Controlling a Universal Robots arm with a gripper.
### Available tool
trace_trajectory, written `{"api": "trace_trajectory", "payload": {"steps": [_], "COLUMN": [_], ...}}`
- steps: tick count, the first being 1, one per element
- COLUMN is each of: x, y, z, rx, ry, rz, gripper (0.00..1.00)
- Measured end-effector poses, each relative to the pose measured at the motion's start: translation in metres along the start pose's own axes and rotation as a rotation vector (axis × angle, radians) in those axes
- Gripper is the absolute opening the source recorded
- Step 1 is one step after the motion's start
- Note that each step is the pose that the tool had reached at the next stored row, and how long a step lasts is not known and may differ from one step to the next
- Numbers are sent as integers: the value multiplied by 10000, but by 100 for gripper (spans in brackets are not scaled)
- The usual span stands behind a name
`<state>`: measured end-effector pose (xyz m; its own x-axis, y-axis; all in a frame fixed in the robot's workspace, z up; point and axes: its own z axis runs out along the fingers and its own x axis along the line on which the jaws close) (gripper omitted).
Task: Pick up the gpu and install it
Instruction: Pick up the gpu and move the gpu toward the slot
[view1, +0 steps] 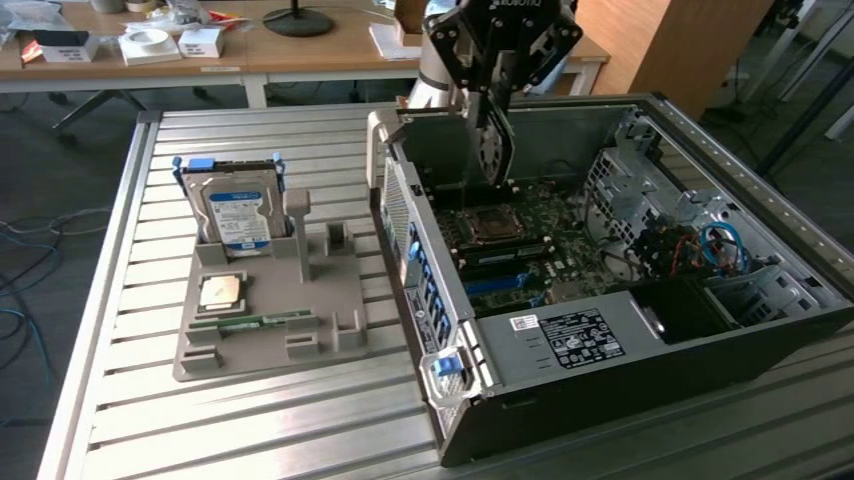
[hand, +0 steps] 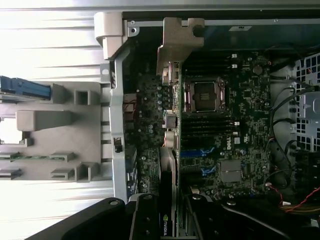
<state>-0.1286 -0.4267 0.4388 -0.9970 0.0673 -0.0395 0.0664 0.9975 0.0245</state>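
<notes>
Above the open computer case (view1: 601, 400), the tool (view1: 497, 80) is clamped narrow on the gpu (view1: 494, 140), which hangs edge-down over the motherboard (view1: 561, 210), near the case's back wall on the exterior view's left and clear of the tabletop (view1: 147, 400). In the wrist view the tool (hand: 170, 225) grips the gpu (hand: 167, 170) on its two flat faces, so you see the card as a thin strip beside the CPU socket (hand: 204, 95). To do this well, you should probably hold the card plumb and square to the board. Line its long edge up with one of the blue slots (hand: 192, 153) before you commit any weight. A tilt here would likely catch the socket frame or the back wall's metalwork, so correct sideways while the card is clear of the board, not once it touches. Several things are hard to make out. The card's connector edge is turned away, so you cannot check its contacts. Which slot suits the card is not clear, and its height over the board cannot be judged from the wrist view. The beige piece (hand: 177, 37) at the card's far end may be its bracket or a case latch; I cannot tell which. Off on the grey fixture (view1: 267, 300), the hard drive (view1: 238, 210) stands upright, well apart from all this.
</notes>
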Motion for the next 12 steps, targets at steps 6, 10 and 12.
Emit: {"api": "trace_trajectory", "payload": {"steps": [6,10,12], "x": [-153,-249,-301], "y": [10,16,20], "z": [6,10,13], "rx": [1,0,0], "ry": [0,-1,0], "rz": [0,-1,0], "gripper": [26,26,26]}}
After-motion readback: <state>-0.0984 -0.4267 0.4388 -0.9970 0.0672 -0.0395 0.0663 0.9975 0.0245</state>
